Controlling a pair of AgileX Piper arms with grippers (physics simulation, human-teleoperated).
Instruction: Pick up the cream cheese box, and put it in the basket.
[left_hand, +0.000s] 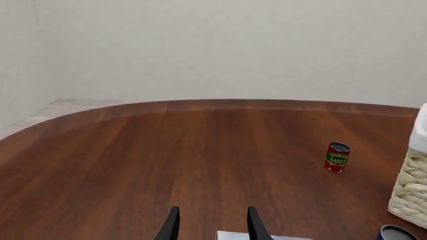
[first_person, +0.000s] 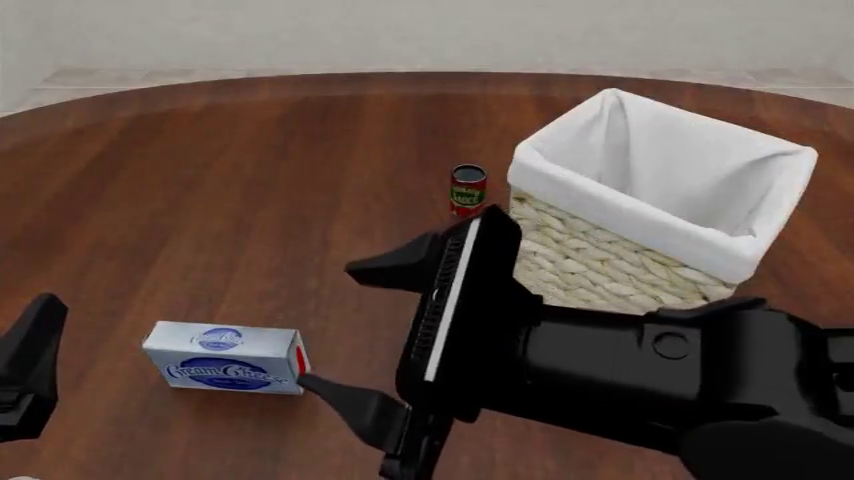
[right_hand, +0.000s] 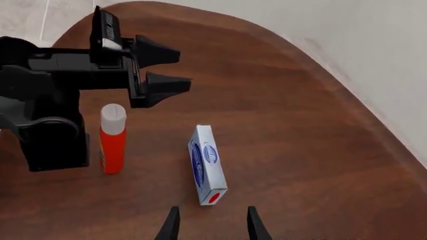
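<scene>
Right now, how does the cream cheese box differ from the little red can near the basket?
The cream cheese box is a rectangular, pale blue carton lying flat; the can is a red cylinder with a green label, standing upright. The box lies near the right hand; the can stands farther back beside the basket. Both rest on the table, ungrasped.

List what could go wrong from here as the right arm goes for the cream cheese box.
1. The cream cheese box lies flat with its red-marked end toward the open right gripper; a lengthwise approach may push it instead of straddling it.
2. An upright orange bottle and the left gripper stand near the box, so a shove could topple the bottle or the arms could collide.
3. The basket has high walls and a can beside it; a low carry could clip either.
</scene>
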